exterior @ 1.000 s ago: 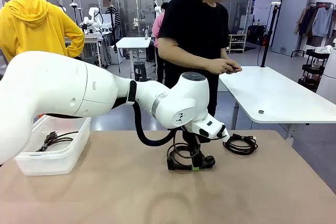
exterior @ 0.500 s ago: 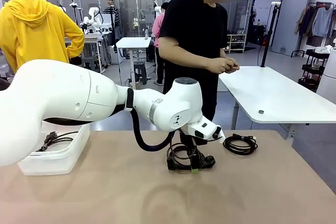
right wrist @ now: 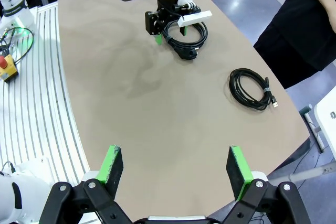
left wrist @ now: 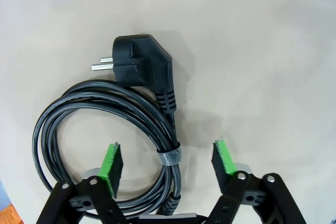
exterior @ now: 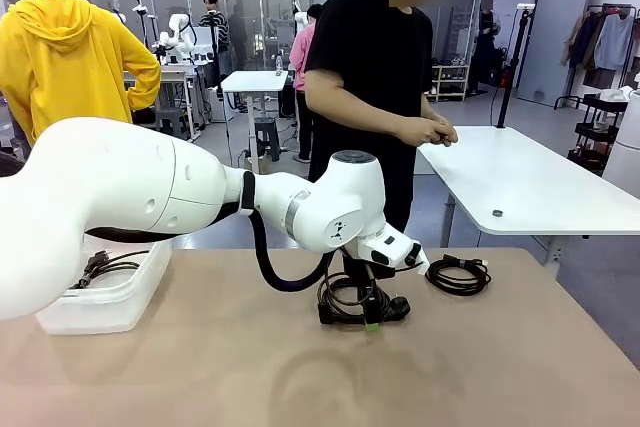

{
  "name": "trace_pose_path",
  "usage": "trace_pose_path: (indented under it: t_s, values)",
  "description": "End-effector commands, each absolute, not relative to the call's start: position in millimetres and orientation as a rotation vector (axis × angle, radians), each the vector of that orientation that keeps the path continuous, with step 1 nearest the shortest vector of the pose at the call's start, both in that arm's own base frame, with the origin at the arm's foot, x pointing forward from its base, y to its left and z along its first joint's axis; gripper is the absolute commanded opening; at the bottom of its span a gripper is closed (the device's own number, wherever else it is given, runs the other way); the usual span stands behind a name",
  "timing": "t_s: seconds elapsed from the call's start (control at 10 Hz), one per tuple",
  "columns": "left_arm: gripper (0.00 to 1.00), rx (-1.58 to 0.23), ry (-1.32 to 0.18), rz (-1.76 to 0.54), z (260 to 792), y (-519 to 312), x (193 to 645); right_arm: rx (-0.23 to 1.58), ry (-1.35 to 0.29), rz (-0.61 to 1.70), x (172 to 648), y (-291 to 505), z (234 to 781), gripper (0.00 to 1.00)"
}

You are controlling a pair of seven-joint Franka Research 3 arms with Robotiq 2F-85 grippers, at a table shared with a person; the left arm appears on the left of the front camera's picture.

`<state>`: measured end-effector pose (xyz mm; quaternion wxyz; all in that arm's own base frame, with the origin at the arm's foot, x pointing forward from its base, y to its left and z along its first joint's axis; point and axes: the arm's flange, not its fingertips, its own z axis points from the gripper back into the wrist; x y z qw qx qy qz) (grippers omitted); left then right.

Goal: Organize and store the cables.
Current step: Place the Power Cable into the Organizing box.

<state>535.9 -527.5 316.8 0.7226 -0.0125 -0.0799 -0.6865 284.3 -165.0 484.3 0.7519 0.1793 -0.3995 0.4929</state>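
Tan tabletop point(exterior: 200, 377) work looks barely begun: the left gripper point(left wrist: 167, 158) straddles the tied coil point(left wrist: 94, 100) with its jaws spread (nothing pinched yet), a second coil point(exterior: 457, 276) lies nearby, and the clear bin point(exterior: 100, 312) holds seemingly one cable point(exterior: 105, 265), so two remain to store.

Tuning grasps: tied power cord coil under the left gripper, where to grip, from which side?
Grip the coil at its grey tie, where the loops bunch into one bundle. Come straight down: it lies flat on the table. The left gripper straddles it, jaws open.
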Motion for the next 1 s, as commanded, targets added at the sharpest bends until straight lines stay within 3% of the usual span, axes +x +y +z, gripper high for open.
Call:
trace_pose_path:
  t_s: [0.0, 0.1, 0.4, 0.8, 0.9]
  values:
    - [0.12, -0.062, -0.152, -1.544, 317.8, -527.6, 537.5, 0.393, -0.886, 1.093, 284.6, -166.1, 485.5, 1.00]
    - [0.00, -0.058, -0.142, -1.551, 316.8, -527.9, 537.3, 0.393, -0.886, 1.093, 284.6, -166.1, 485.5, 1.00]
    - [0.04, -0.063, -0.131, -1.552, 316.9, -528.4, 537.0, 0.393, -0.886, 1.093, 284.6, -166.1, 485.5, 1.00]
    - [0.00, -0.057, -0.134, -1.535, 321.3, -527.6, 537.8, 0.393, -0.886, 1.093, 284.6, -166.1, 485.5, 1.00]
    - [0.09, -0.043, -0.131, -1.538, 331.7, -525.8, 538.0, 0.393, -0.886, 1.093, 284.6, -166.1, 485.5, 1.00]
